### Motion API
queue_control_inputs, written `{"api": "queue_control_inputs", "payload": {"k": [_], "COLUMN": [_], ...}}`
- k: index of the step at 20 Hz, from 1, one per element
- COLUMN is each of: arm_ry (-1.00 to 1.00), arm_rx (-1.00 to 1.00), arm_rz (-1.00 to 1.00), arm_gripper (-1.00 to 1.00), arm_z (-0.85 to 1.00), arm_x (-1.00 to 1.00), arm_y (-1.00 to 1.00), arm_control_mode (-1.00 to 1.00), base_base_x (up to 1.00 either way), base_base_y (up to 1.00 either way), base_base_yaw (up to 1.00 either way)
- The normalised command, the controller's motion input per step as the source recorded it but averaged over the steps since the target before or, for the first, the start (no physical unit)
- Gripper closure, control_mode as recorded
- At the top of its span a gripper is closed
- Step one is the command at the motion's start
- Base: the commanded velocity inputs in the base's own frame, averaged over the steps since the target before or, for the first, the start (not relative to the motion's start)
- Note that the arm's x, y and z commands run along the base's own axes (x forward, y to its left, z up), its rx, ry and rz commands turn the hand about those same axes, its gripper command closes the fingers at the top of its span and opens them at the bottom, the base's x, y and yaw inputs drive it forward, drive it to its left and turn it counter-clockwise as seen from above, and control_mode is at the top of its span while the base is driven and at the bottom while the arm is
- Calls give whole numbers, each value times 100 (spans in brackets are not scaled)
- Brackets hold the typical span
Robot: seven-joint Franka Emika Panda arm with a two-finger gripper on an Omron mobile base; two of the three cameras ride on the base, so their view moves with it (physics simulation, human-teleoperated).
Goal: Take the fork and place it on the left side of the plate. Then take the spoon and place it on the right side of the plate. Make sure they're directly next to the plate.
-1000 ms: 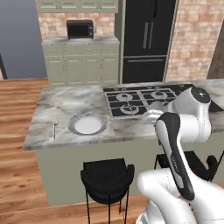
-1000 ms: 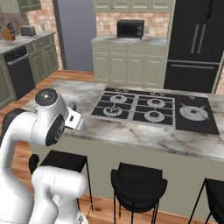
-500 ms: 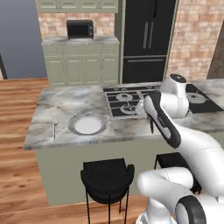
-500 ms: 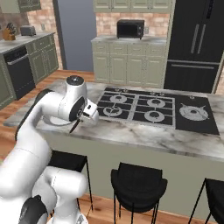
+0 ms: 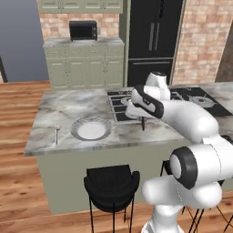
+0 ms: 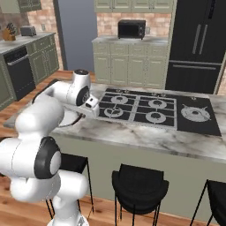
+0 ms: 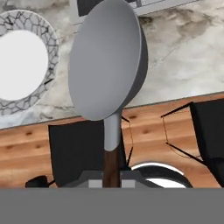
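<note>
Gripper (image 7: 112,181) was closed on the spoon (image 7: 107,61) by its dark handle, bowl pointing away from the hand. Since a second ago the arm had swung out over the counter (image 5: 68,104) toward the plate (image 5: 91,130), spoon now above the counter right of the plate. Fork (image 5: 57,133) lay left of the plate, so that half appeared done; the spoon placement remained.

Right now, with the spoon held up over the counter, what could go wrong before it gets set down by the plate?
The gripper pinches the spoon only by its handle end, so it might pivot or slip. The plate lies well to the side, so the carry could drop it short. The fork sits near the counter edge.
</note>
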Motion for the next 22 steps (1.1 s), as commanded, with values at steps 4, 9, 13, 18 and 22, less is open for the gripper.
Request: {"api": "queue_control_inputs", "payload": {"k": [4, 9, 13, 18, 22], "arm_ry": [7, 2, 2, 2, 1], "arm_rx": [-2, 0, 0, 0, -1], "arm_rz": [0, 0, 0, 0, 0], "arm_gripper": [100, 100, 100, 100, 100], "arm_z": [-62, -52, -45, -38, -36], "arm_x": [46, 40, 45, 52, 55], "arm_y": [21, 5, 2, 3, 7], "arm_control_mode": [-100, -100, -100, -100, -100], "base_base_x": [0, 0, 0, 0, 0], "base_base_y": [0, 0, 0, 0, 0], "base_base_yaw": [0, 0, 0, 0, 0]}}
